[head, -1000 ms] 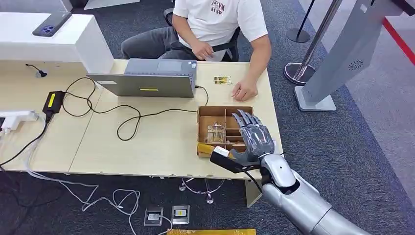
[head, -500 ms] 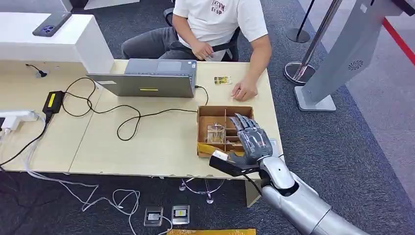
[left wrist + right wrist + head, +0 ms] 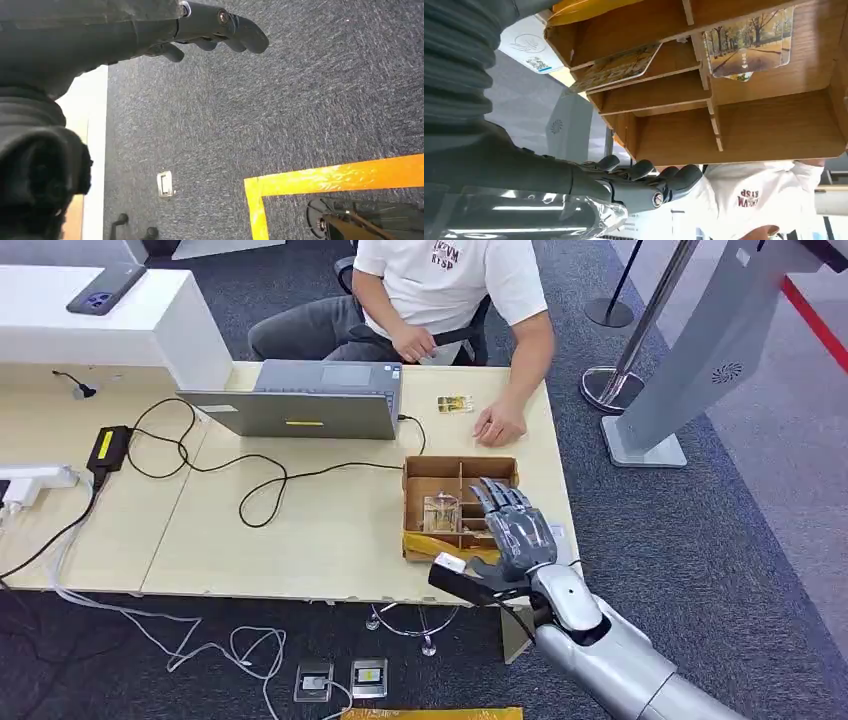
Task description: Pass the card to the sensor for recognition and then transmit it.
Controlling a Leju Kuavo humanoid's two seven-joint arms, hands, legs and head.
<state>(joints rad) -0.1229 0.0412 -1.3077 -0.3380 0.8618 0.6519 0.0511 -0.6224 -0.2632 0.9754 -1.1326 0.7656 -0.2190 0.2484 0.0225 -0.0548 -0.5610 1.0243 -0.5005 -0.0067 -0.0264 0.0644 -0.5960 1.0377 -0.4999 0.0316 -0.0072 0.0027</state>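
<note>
On the pale desk [image 3: 300, 530], near its right edge, sits a wooden divided box [image 3: 455, 502] with thin partitions. In the right wrist view a tree-scene card [image 3: 749, 42] stands in one compartment and a second card [image 3: 616, 67] leans in the neighbouring one; the other compartments show bare wood. Left of the box stands a grey laptop [image 3: 310, 400], and a person [image 3: 450, 300] sits at the far side with one hand flat on the desk. Another small card [image 3: 455, 404] lies on the desk just beside that hand.

Compared with a second ago, the right hand [image 3: 515, 525] has drawn slightly nearer and lower over the box's right side.

Its fingers are spread and hold nothing; the box's cards lie just left of it, apart from the fingers. The left hand [image 3: 200, 25], fingers extended and empty, hangs over grey carpet.
</note>
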